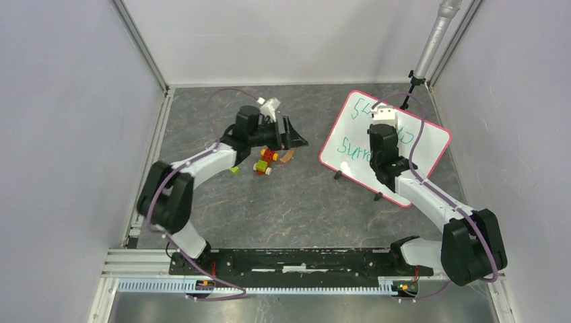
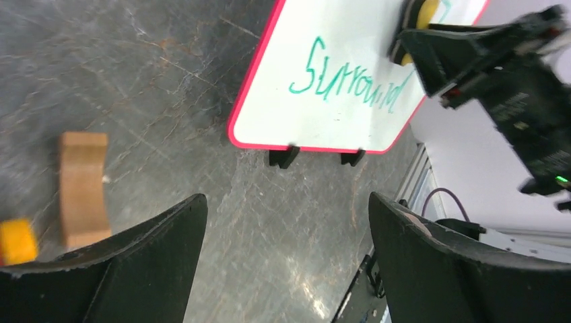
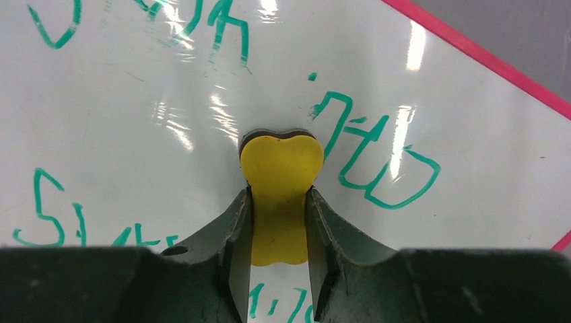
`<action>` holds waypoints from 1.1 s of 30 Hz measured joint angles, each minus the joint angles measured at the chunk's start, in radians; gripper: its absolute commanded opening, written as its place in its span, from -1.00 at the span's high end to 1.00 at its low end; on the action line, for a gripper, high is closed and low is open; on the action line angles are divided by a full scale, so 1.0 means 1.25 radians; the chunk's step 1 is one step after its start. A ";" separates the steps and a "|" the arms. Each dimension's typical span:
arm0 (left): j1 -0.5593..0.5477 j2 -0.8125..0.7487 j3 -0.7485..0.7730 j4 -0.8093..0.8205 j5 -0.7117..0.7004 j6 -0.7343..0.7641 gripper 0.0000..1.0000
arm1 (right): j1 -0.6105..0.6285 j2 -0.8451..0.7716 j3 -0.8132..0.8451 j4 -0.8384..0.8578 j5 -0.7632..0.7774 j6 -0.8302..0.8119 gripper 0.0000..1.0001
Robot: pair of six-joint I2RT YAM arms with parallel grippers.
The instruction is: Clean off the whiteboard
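Observation:
The whiteboard, white with a pink-red frame and black feet, lies tilted at the right of the table. It carries green handwriting in several places. My right gripper is over the board's middle, shut on a yellow eraser whose dark pad rests against the board face. The eraser also shows in the left wrist view. My left gripper is open and empty, above the grey table left of the board, its fingers pointing toward it.
Small coloured blocks and a green block lie under the left arm. A wooden arch block and a yellow block lie near the left fingers. A grey pole stands behind the board. Walls enclose the table.

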 measured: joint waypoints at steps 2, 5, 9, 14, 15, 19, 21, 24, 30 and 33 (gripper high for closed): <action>-0.031 0.100 0.042 0.032 0.000 -0.014 -0.85 | 0.000 -0.001 -0.005 0.004 -0.016 0.002 0.45; -0.065 0.225 0.112 0.062 0.003 -0.014 -0.75 | 0.000 -0.001 -0.012 -0.002 -0.044 0.003 0.45; -0.089 0.373 0.230 0.105 0.023 -0.015 -0.71 | 0.000 -0.028 -0.024 -0.009 -0.084 0.003 0.44; -0.099 0.470 0.290 0.139 0.044 -0.015 -0.58 | 0.000 -0.099 -0.054 -0.009 -0.112 0.003 0.44; -0.101 0.482 0.295 0.141 0.046 -0.015 -0.52 | 0.000 -0.102 -0.054 -0.008 -0.115 0.002 0.44; -0.117 0.511 0.305 0.164 0.057 -0.017 -0.21 | 0.000 -0.105 -0.057 -0.003 -0.129 0.002 0.44; -0.125 0.519 0.304 0.181 0.059 -0.021 -0.11 | 0.000 -0.105 -0.059 -0.003 -0.133 0.002 0.44; -0.134 0.519 0.283 0.216 0.053 -0.024 0.01 | 0.000 -0.105 -0.060 -0.002 -0.136 0.002 0.44; -0.145 0.498 0.182 0.339 0.020 -0.042 0.28 | 0.000 -0.106 -0.084 0.015 -0.145 0.002 0.44; -0.165 0.481 0.117 0.420 -0.023 -0.062 0.33 | 0.000 -0.104 -0.096 0.017 -0.150 0.002 0.44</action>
